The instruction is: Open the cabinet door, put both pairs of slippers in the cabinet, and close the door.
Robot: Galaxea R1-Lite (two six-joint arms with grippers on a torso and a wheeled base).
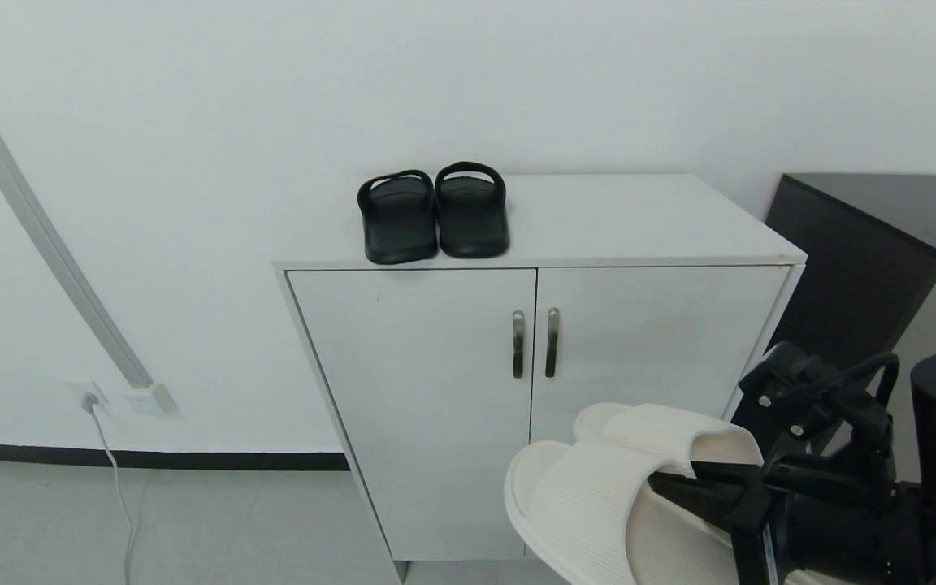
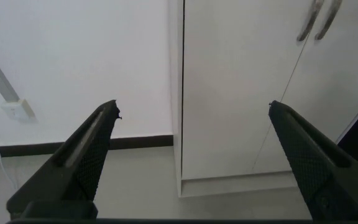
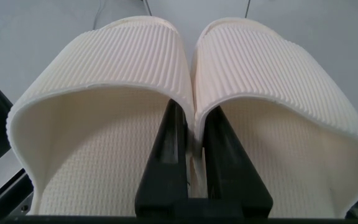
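A white cabinet (image 1: 647, 219) stands against the wall with both doors shut; its two metal handles (image 1: 535, 343) meet at the middle. A pair of black slippers (image 1: 433, 213) sits on its top near the front left. My right gripper (image 1: 679, 487) is low in front of the right door, shut on a pair of white slippers (image 1: 614, 487), pinching their inner edges together between its fingers (image 3: 166, 155). In the right wrist view the white slippers (image 3: 129, 81) lie side by side. My left gripper (image 2: 191, 134) is open, facing the cabinet's lower left corner (image 2: 182, 180).
A dark cabinet (image 1: 882, 244) stands close to the right of the white one. A wall socket with a cable (image 1: 93, 402) and a slanted conduit (image 1: 37, 227) are on the wall to the left. Grey floor lies open in front and to the left.
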